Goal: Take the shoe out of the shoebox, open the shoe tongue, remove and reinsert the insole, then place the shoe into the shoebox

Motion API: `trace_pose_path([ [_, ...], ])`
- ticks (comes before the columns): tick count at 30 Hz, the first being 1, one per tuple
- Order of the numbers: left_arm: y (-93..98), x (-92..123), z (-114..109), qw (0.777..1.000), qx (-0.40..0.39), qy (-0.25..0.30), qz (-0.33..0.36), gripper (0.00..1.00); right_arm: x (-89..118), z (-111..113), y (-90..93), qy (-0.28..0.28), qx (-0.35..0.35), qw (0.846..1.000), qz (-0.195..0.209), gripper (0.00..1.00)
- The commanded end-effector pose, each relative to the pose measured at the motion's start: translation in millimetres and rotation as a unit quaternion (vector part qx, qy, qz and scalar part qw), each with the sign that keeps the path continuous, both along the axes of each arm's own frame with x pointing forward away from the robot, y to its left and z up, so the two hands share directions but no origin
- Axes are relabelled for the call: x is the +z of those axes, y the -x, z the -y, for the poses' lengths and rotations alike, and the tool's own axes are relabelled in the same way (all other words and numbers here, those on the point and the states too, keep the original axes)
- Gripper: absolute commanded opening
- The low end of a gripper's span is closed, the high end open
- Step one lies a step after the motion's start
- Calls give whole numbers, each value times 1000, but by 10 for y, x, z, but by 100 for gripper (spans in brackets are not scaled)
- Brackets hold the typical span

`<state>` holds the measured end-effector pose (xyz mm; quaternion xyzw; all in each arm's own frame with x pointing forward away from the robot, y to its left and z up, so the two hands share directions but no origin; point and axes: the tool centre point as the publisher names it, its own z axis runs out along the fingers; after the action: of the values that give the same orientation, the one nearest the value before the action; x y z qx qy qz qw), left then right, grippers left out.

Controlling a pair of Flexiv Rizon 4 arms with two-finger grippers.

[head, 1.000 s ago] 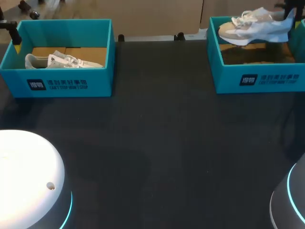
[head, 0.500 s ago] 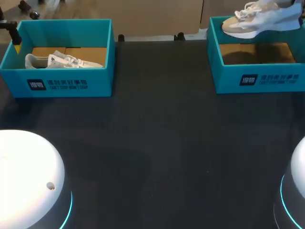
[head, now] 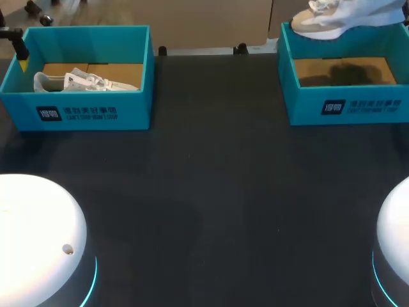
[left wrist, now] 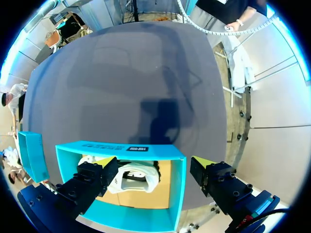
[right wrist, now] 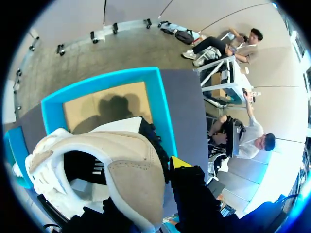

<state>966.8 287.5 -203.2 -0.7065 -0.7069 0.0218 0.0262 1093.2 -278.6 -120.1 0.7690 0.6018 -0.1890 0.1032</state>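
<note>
Shoe (head: 332, 19) has gone up and back over the last second: it was low over the right shoebox (head: 345, 105), now it's fully clear, hanging above the back wall and partly cut off at the edge of the head view. The right pincer (right wrist: 167, 160) is clamped on the heel end. In the right wrist view the heel collar sits right against the one yellow tip that shows; the other finger is hidden by the shoe. Long axis runs across the table (head: 217, 192), toe toward my left and heel on the right arm's side. Right shoebox is now empty, just a bare cardboard floor with the shoe's shadow on it. Left shoebox (head: 89, 112) holds a second shoe (head: 83, 81) lying flat. The left pincer (left wrist: 153, 165) hovers over that box with fingers spread wide, gripping nothing and touching neither box nor shoe. The left arm is well apart from the lifted shoe, so the right arm owns the move. My read: take-out is basically done. Next, bring the shoe down onto the open table between the boxes, toe leftward, so the left pincer can reach the tongue.
</note>
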Motion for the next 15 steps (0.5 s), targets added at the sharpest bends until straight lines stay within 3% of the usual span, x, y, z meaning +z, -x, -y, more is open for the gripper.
trace_pose_path([
  [1,3,1,-2,1000,0,-1,0,100,280,-372,332,16,36,998,47,0],
  [6,3,1,-2,1000,0,-1,0,100,243,-753,525,4,53,998,43,0],
  [15,3,1,-2,1000,0,-1,0,100,270,-1302,1065,-4,43,998,56,0],
])
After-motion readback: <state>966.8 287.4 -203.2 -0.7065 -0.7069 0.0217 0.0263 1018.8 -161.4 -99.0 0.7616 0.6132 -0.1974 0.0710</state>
